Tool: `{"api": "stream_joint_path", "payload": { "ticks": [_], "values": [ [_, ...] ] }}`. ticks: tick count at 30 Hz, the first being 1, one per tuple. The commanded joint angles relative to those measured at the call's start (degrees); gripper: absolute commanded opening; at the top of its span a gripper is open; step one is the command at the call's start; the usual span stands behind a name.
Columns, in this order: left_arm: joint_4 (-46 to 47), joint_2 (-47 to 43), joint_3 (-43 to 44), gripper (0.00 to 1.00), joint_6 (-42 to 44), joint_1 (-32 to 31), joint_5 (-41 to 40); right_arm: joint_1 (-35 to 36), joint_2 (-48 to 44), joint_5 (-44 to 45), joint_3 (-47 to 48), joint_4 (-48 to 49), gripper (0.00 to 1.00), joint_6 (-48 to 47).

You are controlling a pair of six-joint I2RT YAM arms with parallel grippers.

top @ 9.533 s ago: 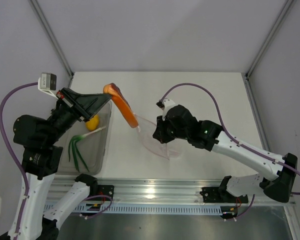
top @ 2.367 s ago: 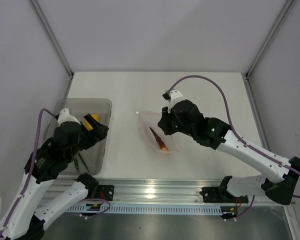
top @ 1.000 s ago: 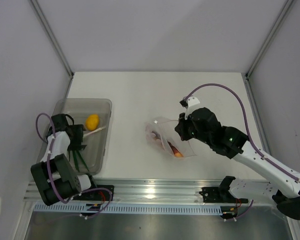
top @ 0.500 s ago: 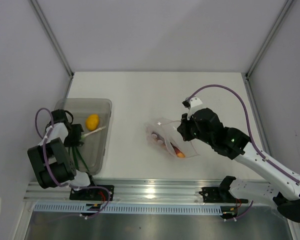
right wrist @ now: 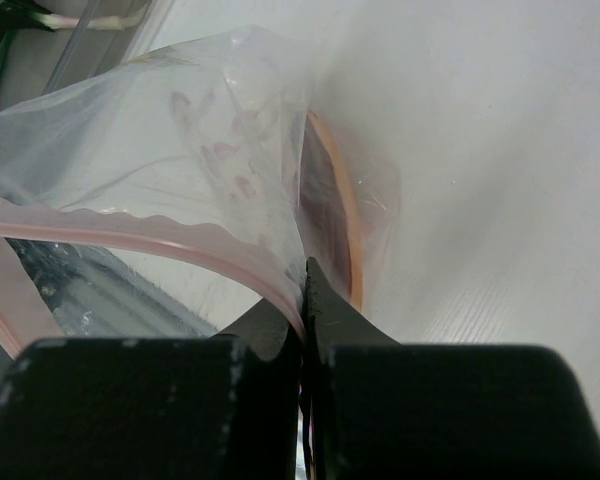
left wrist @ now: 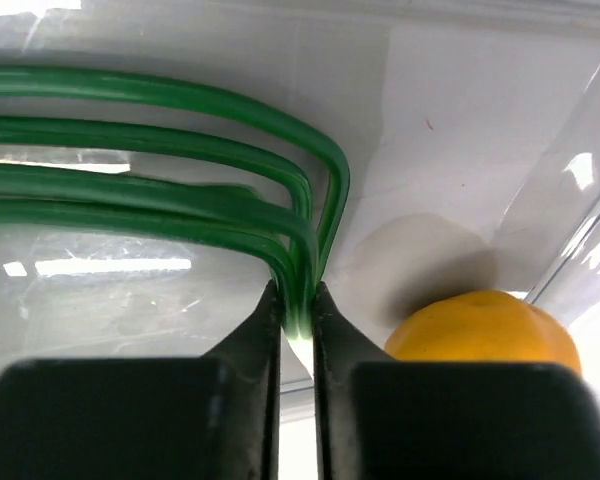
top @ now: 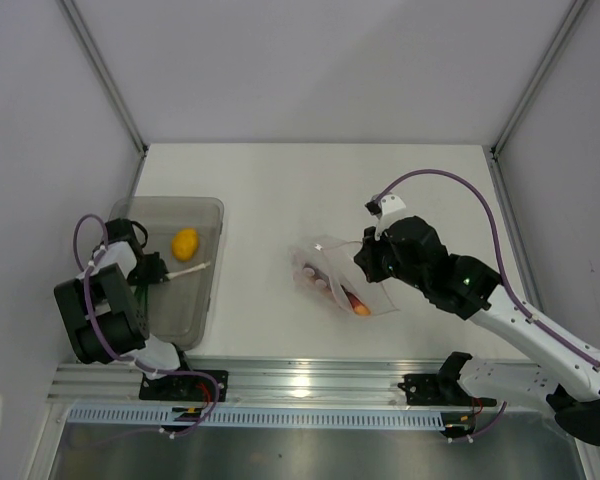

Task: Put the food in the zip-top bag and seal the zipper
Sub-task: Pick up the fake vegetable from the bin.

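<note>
A grey bin (top: 202, 308) lies beneath and around the left fingers (left wrist: 248, 350), its translucent wall rising just to their right. The white table (top: 310, 180) spreads under the right fingers (right wrist: 340, 320) and beyond them. A metal rail (top: 310, 378) runs on the base side of both.

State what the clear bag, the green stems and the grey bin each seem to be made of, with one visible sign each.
Zip-top bag: thin soft plastic film, probably; clear, glossy, crinkled.
Green stems: likely moulded plastic or rubber; smooth, uniform colour, slight sheen.
Bin: rigid translucent plastic, apparently; greyish, see-through, straight walls.
</note>
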Motion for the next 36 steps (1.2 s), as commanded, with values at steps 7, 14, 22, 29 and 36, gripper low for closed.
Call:
{"api": "stream_joint_path", "payload": {
  "ticks": [7, 14, 22, 29, 36],
  "values": [
    [-1.70, -13.40, -1.89, 0.01, 4.80, 0.58, 4.74, -0.27, -1.16, 0.28, 2.36, 0.04, 0.00, 1.36],
    [-5.82, -32.82, -0.24, 0.01, 9.81, -1.17, 16.61, -0.27, 0.42, -0.42, 4.03, 0.12, 0.00, 2.24],
    [-2.58, -49.36, 5.38, 0.00, 15.44, -13.90, 30.77, -0.36, 3.67, -0.60, 7.19, 1.00, 0.00, 1.71],
    [7.52, -46.73, 12.58, 0.01, 12.28, -29.44, 45.89, -0.36, 7.10, 0.10, 10.45, 1.27, 0.00, 0.57],
    [20.40, -47.52, 15.15, 0.00, 2.64, -42.21, 47.30, -0.36, 9.82, 0.90, 11.42, 1.97, 0.00, 0.74]
  ]
}}
